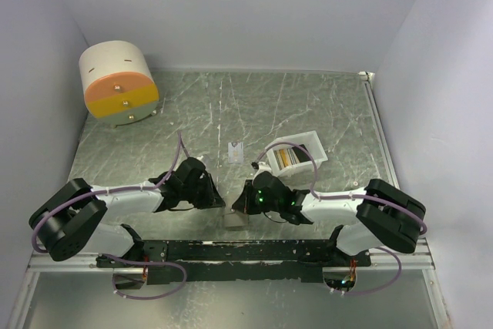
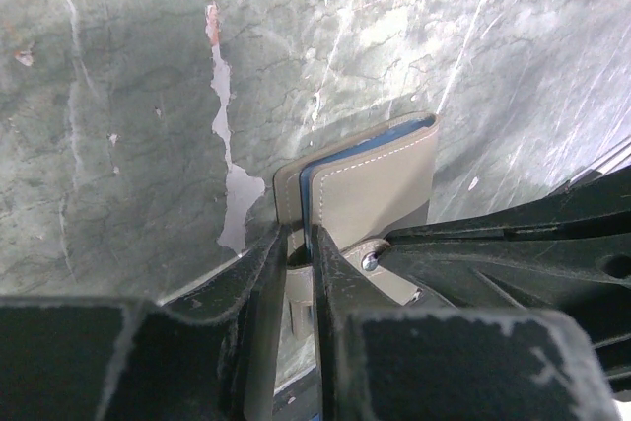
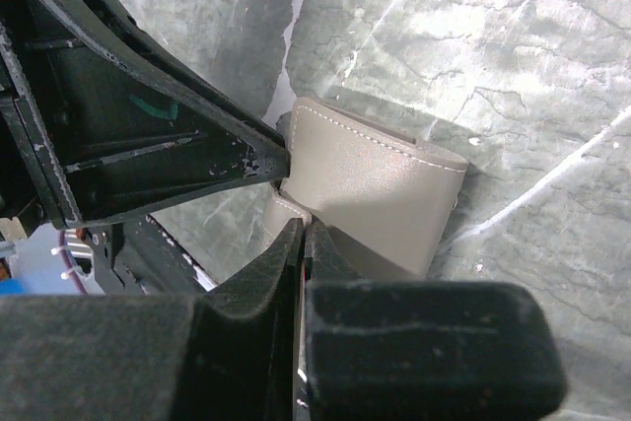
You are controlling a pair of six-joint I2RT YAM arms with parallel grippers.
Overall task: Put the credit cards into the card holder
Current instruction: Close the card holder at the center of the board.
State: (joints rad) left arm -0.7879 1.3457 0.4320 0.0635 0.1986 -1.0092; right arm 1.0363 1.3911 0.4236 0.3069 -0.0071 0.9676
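The card holder point(image 1: 233, 221) is a taupe wallet with a dark blue inside, held off the table between both arms near the front edge. In the left wrist view the card holder point(image 2: 380, 179) stands partly open, and my left gripper point(image 2: 301, 239) is shut on one of its flaps. My right gripper point(image 3: 304, 224) is shut on a thin taupe flap or tab of the card holder point(image 3: 375, 179). In the top view the left gripper point(image 1: 218, 202) and right gripper point(image 1: 240, 204) nearly touch. One credit card point(image 1: 236, 152) lies flat on the table behind them. More cards point(image 1: 289, 158) stand in a slotted tray.
The white slotted tray point(image 1: 316, 142) sits just behind the right arm. A large cream-and-orange drum point(image 1: 119, 82) stands at the back left. White walls close in the green marbled table point(image 1: 231, 105) on three sides.
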